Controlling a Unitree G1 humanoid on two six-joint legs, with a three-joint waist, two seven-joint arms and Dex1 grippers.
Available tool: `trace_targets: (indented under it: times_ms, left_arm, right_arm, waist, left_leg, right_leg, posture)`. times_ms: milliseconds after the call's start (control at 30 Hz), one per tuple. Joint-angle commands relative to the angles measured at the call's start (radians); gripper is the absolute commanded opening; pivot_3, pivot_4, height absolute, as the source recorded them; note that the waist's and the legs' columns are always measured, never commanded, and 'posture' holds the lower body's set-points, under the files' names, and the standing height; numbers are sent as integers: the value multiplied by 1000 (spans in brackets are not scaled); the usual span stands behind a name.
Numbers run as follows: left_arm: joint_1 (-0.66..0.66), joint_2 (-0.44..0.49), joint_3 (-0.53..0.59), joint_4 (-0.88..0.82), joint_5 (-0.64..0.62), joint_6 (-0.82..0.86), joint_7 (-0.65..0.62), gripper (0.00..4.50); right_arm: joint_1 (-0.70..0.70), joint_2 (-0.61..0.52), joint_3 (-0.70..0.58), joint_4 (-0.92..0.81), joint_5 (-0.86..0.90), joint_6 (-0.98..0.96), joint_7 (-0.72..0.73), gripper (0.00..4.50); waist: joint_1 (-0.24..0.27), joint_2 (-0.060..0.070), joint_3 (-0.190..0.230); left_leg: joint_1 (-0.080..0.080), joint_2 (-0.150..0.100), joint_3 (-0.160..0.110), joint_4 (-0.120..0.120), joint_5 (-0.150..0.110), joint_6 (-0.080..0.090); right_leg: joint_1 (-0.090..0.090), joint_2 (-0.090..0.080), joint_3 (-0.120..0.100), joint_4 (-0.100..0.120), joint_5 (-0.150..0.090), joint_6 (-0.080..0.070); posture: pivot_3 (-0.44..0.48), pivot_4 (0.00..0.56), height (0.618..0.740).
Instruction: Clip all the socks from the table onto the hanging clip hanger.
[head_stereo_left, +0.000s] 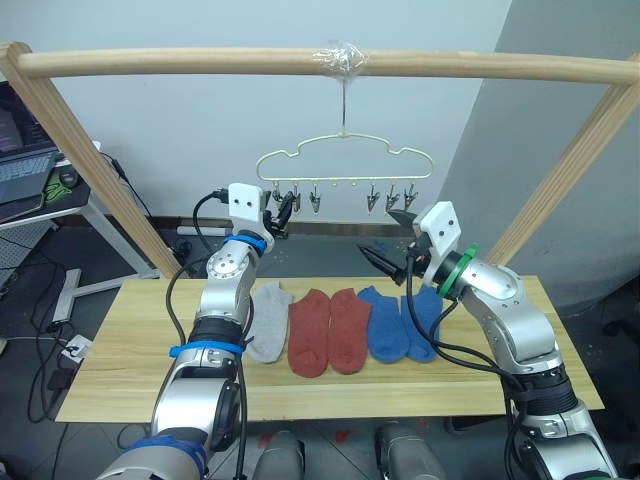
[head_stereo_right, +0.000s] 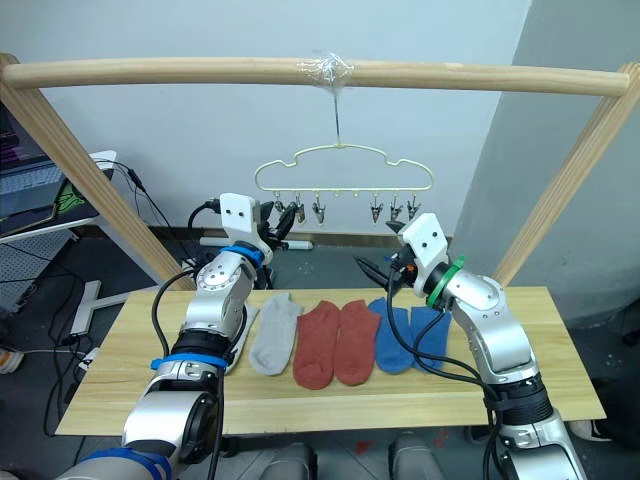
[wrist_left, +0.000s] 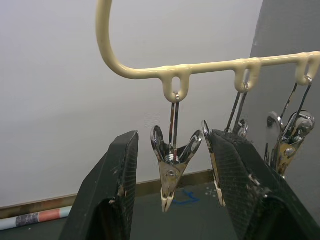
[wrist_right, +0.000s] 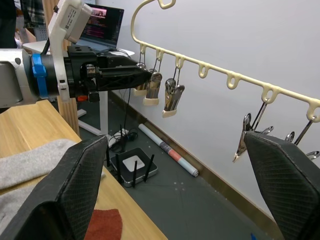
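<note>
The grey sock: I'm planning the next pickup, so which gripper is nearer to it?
Left. The left gripper is up at the hanger's clips, above the grey sock; the right gripper hovers over the blue socks.

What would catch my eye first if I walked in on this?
Probably the cream clip hanger dangling from a thick wooden pole, its clips all bare. The left gripper is raised to it, open jaws either side of the end clip, while the right gripper, also open, hovers slightly higher. Beneath them, grey, rust red and blue socks lie side by side on the light wooden table.
</note>
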Motion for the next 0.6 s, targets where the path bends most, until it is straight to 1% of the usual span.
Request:
trace_targets:
  times_ms: [33, 300, 500, 600]
  left_arm:
    - [-31, 12, 6, -8, 9, -36, -7, 2339]
    - [-37, 12, 8, -1, 13, -42, -7, 2339]
    - [47, 10, 13, -143, -56, 48, -91, 2339]
    - [62, 12, 14, -175, -62, 75, -92, 2339]
  right_arm:
    - [-36, 4, -18, -33, 14, -4, -5, 4500]
    - [-41, 8, -23, -38, 22, 7, -8, 4500]
    - [-32, 7, -34, -53, 25, 22, -18, 4500]
    - [-34, 11, -34, -54, 27, 27, -23, 4500]
  waist:
    - [0, 0, 0]
    - [0, 0, 0]
    - [-3, 0, 0]
    - [-3, 1, 0]
  left_leg:
    - [0, 0, 0, 0, 0, 0]
    - [0, 0, 0, 0, 0, 0]
    - [0, 0, 0, 0, 0, 0]
    - [0, 0, 0, 0, 0, 0]
  right_leg:
    - [0, 0, 0, 0, 0, 0]
    - [0, 0, 0, 0, 0, 0]
    - [0, 0, 0, 0, 0, 0]
    - [0, 0, 0, 1, 0, 0]
  posture:
    - [-16, 135, 740]
    - [-18, 140, 740]
    - [-24, 147, 740]
    - [-24, 147, 740]
